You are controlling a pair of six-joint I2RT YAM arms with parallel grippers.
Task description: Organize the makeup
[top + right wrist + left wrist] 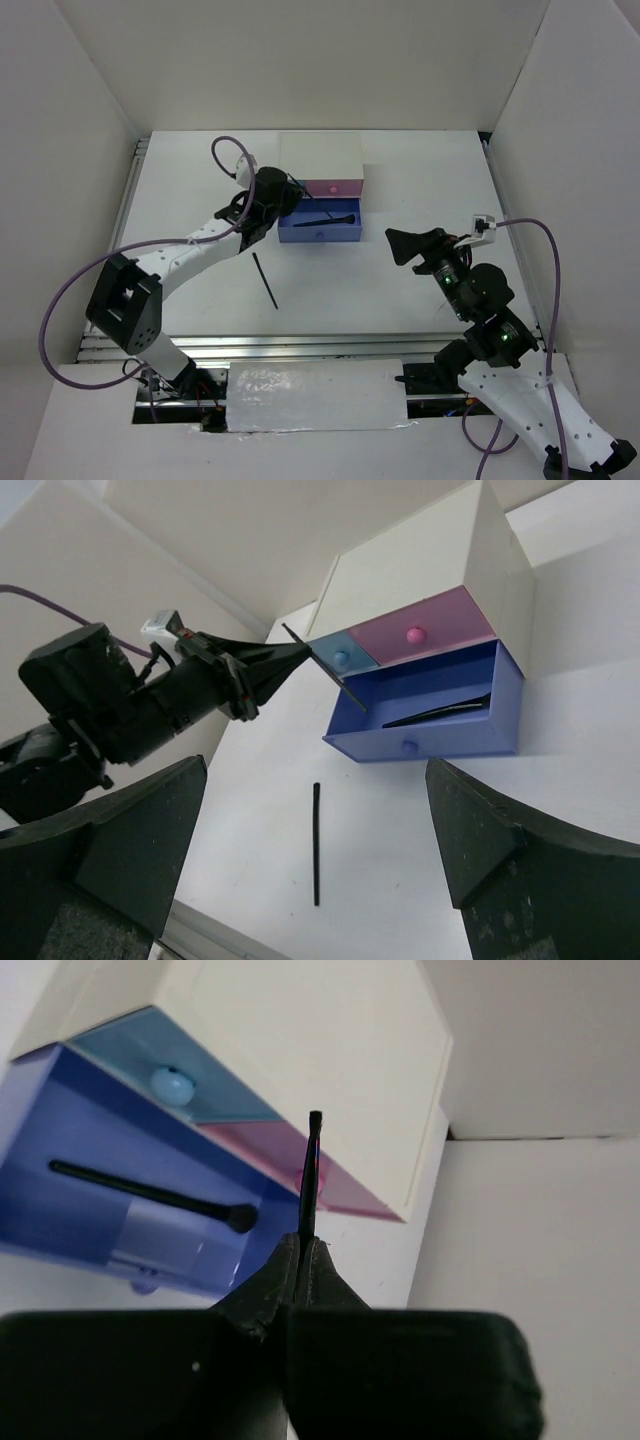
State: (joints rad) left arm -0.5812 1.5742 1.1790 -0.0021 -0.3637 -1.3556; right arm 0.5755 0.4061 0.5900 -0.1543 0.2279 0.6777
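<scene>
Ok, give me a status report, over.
Left gripper shut on black pencil, by open blue drawer. Right gripper open, apart. Brush in drawer; second pencil on table. Nothing blocking.

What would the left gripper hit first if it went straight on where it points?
Probably the drawer box, near its small blue drawer front; the pencil in the left gripper would touch first. Depth unclear.

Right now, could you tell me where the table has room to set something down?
Bare table lies in front of the open drawer, between the loose pencil and the right gripper, and right of the white box. It is crowded at the box's left front, where the left gripper holds a thin pencil.
</scene>
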